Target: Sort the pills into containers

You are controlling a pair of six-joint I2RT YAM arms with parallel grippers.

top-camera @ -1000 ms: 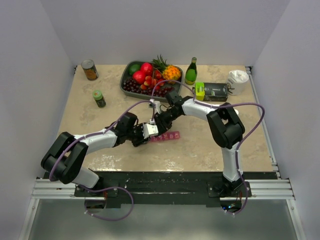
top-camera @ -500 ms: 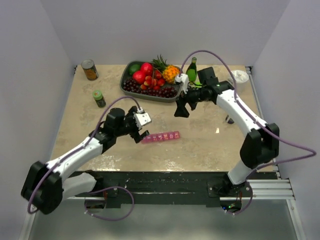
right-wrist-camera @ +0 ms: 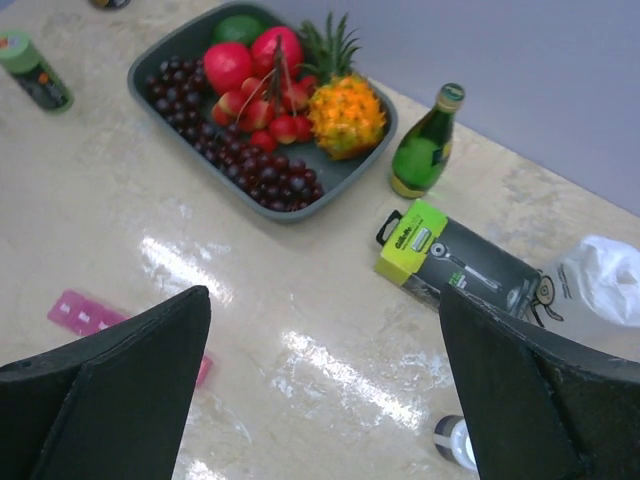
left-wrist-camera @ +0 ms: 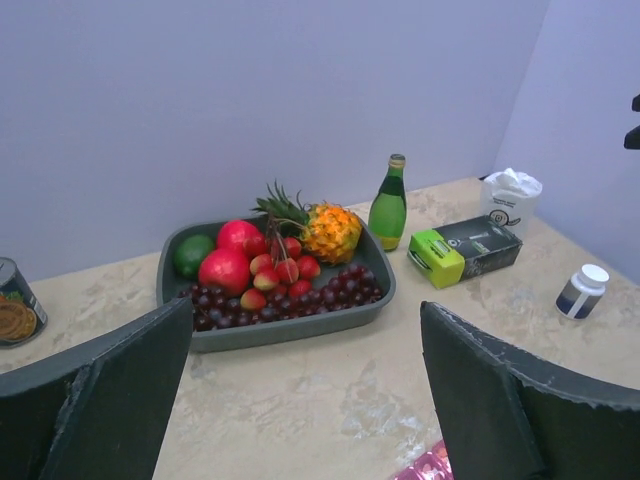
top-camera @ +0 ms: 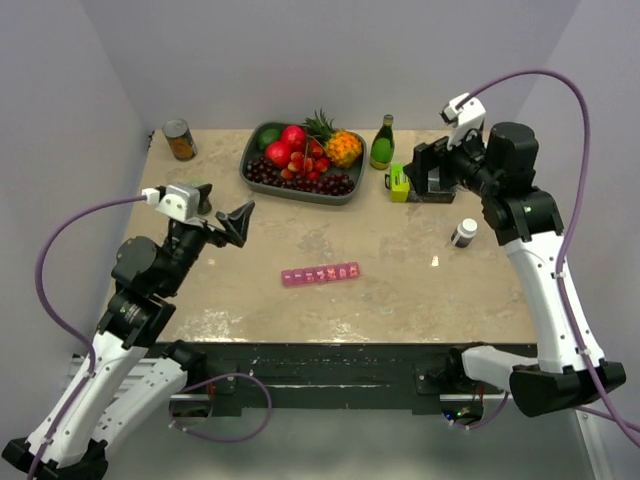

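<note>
Here, the pink organiser [top-camera: 320, 274] lies flat, untouched by either arm. Left of it and raised well clear, the left gripper [top-camera: 222, 208] hangs with fingers spread wide, empty. Right of it stands a white bottle [top-camera: 463, 232]. Slightly left of the bottle, the right gripper [top-camera: 428, 172] hovers high, fingers likewise wide apart and empty. Behind the organiser sits a fruit tray [left-wrist-camera: 290, 328]. No loose pills show. Any reach down likely wants a slow, square approach, so the light organiser isn't nudged askew.

1. The left arm [top-camera: 100, 365] and right arm [top-camera: 545, 270] have glossy white shells and black joints.
2. A purple cable [top-camera: 42, 270] runs along each arm.
3. The left claw [left-wrist-camera: 305, 310] and right claw [right-wrist-camera: 325, 295] have matte black, wedge-shaped fingers [left-wrist-camera: 110, 400] with rough edges.
4. A small white box [top-camera: 178, 198] caps each wrist.
</note>
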